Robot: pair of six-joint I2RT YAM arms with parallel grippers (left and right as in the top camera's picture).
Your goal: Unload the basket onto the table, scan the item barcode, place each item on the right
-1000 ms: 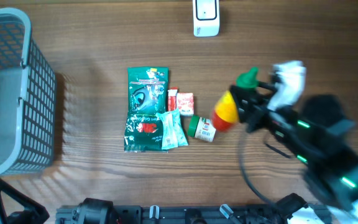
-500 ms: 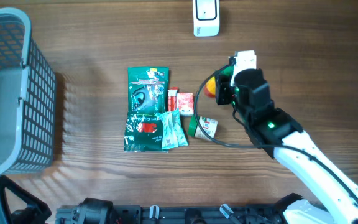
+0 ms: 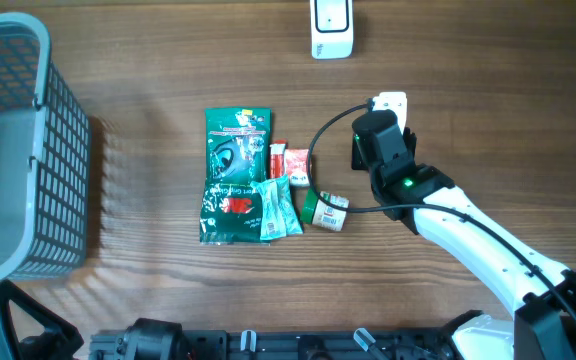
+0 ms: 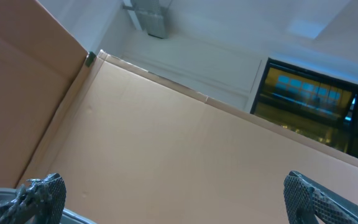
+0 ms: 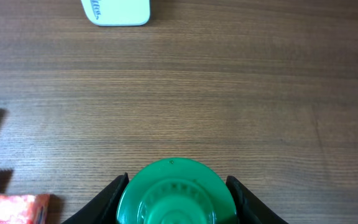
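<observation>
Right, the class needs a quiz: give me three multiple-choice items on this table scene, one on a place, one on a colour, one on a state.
1. Where is the basket in the overhead view? A left edge; B top edge; C centre.
2. The bottle cap in the right tool is: A blue; B green; C white.
3. The left tool is: A shut; B gripping the basket; C open, empty.

Key: A, it fills the left edge; B, the wrist view shows a green cap; C, its fingers stand wide apart with nothing between.

Colours: bottle cap [image 5: 171, 193] green, ringed; scanner [image 3: 331, 28] white; basket [image 3: 63, 150] grey lattice; packets [image 3: 236, 145] dark green; table [image 3: 488, 120] brown wood-grain
</observation>
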